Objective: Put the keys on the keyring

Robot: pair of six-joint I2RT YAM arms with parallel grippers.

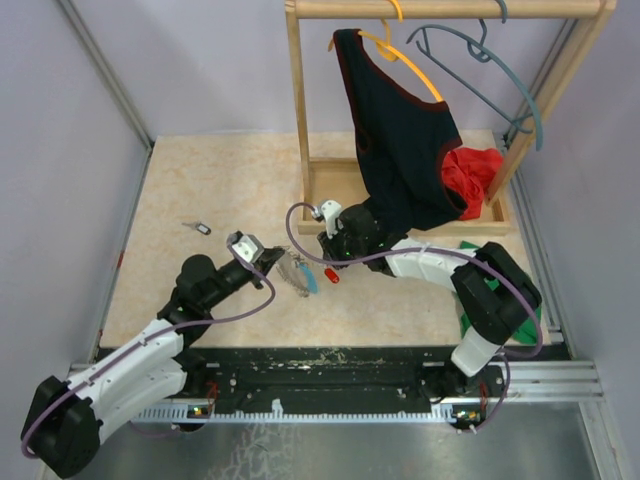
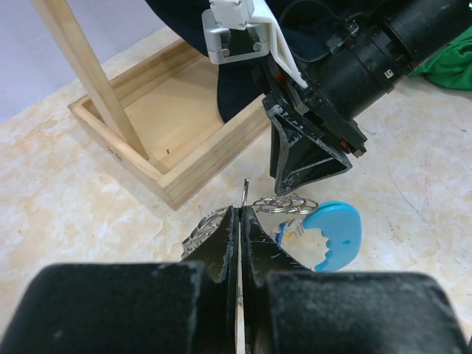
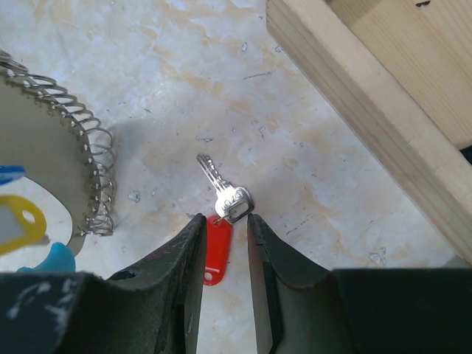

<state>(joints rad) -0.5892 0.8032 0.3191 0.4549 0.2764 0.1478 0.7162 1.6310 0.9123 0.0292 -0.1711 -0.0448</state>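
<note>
While the left claw (image 2: 241,217) is clenching the thin wire of the keyring (image 2: 284,204), the right claw (image 3: 225,219) is hanging parted, straddling the red key (image 3: 230,203), which is lying flat on the table (image 3: 147,66) near the coil, a dark-headed key (image 1: 201,228) lying well apart.

Two keys are in view: one red-headed key (image 3: 229,200) and one dark-headed key (image 1: 198,228). There is one keyring (image 1: 297,271). One wooden rack (image 1: 297,110) carries two hangers, one yellow hanger (image 1: 415,70) and one grey-blue hanger (image 1: 502,68). Three cloths show: one black garment (image 1: 400,150), one red cloth (image 1: 476,170), one green cloth (image 2: 450,70). One desk (image 1: 220,180) carries them. There are two claws, the left claw (image 2: 240,214) and the right claw (image 3: 225,220).
</note>
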